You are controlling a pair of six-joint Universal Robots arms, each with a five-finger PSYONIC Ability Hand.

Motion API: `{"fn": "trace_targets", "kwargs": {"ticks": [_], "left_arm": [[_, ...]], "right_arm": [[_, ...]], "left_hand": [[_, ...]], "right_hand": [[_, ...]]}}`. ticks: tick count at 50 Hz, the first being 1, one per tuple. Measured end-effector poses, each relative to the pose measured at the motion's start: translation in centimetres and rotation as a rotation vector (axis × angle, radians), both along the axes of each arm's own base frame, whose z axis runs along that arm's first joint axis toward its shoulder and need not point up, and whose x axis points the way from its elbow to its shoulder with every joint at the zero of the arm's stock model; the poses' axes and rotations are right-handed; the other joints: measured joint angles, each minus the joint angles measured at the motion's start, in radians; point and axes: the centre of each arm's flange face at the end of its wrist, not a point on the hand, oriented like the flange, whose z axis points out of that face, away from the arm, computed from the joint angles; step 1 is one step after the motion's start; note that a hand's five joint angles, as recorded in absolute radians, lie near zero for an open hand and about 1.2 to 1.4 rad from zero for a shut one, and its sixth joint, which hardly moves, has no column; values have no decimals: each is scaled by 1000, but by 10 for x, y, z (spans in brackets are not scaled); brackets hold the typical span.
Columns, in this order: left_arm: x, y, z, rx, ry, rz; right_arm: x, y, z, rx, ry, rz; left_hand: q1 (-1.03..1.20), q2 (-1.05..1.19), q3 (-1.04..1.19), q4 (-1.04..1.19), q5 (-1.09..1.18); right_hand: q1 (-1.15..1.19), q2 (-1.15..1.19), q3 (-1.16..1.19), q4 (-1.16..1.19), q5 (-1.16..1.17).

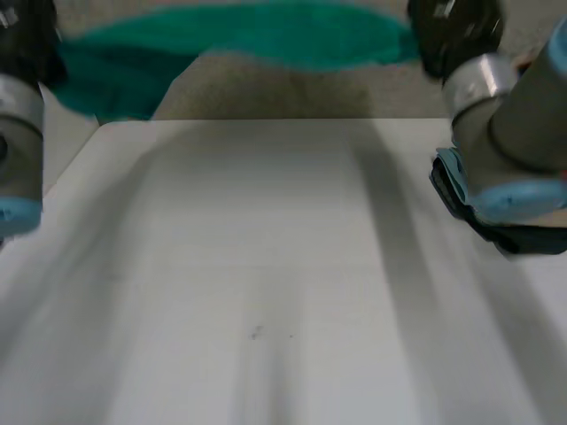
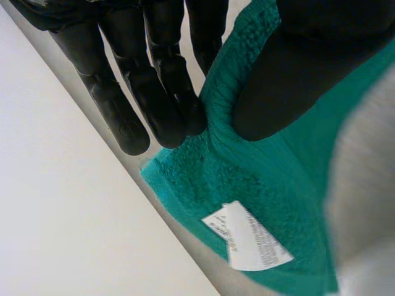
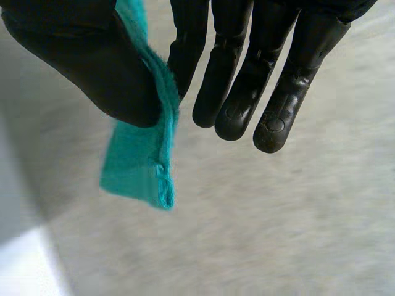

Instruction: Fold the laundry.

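White table | green towel beyond far edge | left hand, right hand each pinch an end

One green towel, up at twelve o'clock beyond the table. One white table. Two black hands: left hand at eleven, right hand at one. Two arms, left arm and right arm. One white label on the towel.
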Motion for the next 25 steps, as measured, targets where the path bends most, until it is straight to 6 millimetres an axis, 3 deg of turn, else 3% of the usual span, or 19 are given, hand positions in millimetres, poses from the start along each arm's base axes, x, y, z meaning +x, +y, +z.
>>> {"fn": "trace_targets", "kwargs": {"ticks": [2,6,12,15,18,25], "left_arm": [[1,5,-38,128,-4,-11],[-1,14,-97,308,-29,-22],[-2,35,-165,524,-81,-34],[0,49,-179,591,-101,-35],[3,58,-180,616,-114,-29],[29,101,-157,675,-263,29]], "right_arm": [[4,5,-41,109,60,29],[8,13,-92,257,135,52],[3,28,-146,483,233,57],[-4,39,-160,602,269,52],[-9,47,-163,674,282,49],[-44,83,-151,888,334,9]], "left_hand": [[0,0,0,0,0],[0,0,0,0,0],[0,0,0,0,0],[0,0,0,0,0],[0,0,0,0,1],[0,0,0,0,0]], "right_hand": [[0,0,0,0,0],[0,0,0,0,0],[0,0,0,0,0],[0,0,0,0,0],[0,0,0,0,0],[0,0,0,0,0]]}}
